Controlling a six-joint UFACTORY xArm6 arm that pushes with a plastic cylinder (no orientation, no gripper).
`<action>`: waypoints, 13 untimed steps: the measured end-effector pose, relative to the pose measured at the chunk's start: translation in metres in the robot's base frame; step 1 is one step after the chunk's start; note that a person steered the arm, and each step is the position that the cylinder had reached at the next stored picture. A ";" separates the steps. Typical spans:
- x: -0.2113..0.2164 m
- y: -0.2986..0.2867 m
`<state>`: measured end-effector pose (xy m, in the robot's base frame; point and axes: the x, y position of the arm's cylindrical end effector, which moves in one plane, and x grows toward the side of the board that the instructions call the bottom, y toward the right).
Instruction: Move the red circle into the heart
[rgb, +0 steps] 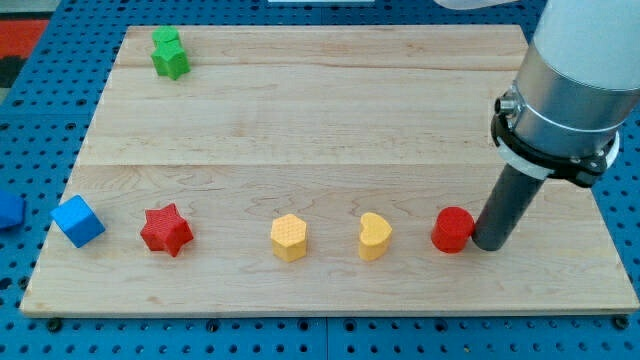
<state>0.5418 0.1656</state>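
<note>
Where rod stands upright, my tip (491, 243) touching red circle (452, 230)

Wooden board (330, 110) bearing 7 blocks

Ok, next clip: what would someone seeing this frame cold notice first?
Probably the big grey arm at the view's right, with my tip down on the wooden board right beside the red circle, on its right side. Next, the row along the view's bottom: blue cube, red star, yellow hexagon, yellow heart, then the circle. Two green blocks sit together at top left.
</note>
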 end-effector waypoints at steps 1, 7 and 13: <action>-0.035 0.003; 0.012 -0.006; -0.049 -0.082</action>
<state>0.4924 0.0831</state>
